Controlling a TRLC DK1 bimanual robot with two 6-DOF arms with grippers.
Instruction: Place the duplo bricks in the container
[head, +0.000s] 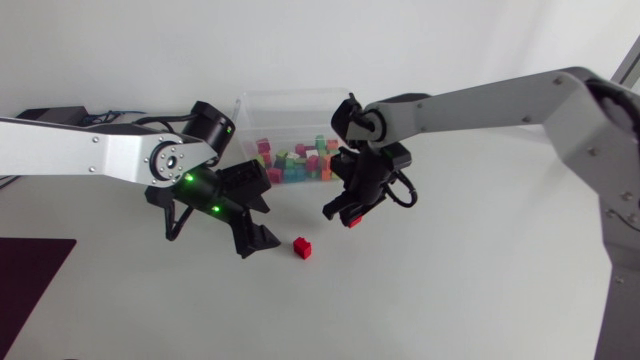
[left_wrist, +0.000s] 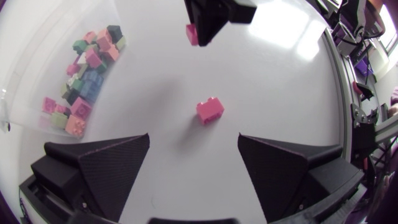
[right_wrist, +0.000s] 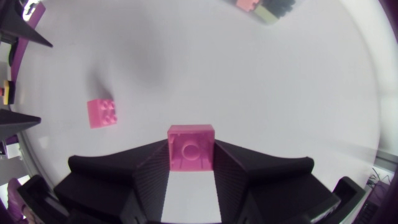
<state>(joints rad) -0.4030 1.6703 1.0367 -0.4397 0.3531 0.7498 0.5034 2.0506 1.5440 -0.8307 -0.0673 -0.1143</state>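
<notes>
Head view: clear container (head: 262, 108) holds many coloured bricks (head: 296, 165).

in front of the container (head: 290, 110), on the table (head: 450, 290): loose brick (head: 302, 246) just ahead of the left gripper (head: 262, 218); to its right, another brick (right_wrist: 191, 147) in the right gripper (head: 343, 215).

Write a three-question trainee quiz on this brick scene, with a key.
1. True or false: the right gripper is shut on a brick.
2. The loose brick lies: A) in the container; B) ahead of the open left gripper; C) in the right gripper.
3. How many bricks lie loose on the table, outside the container?
Key: 1 true; 2 B; 3 one.
</notes>
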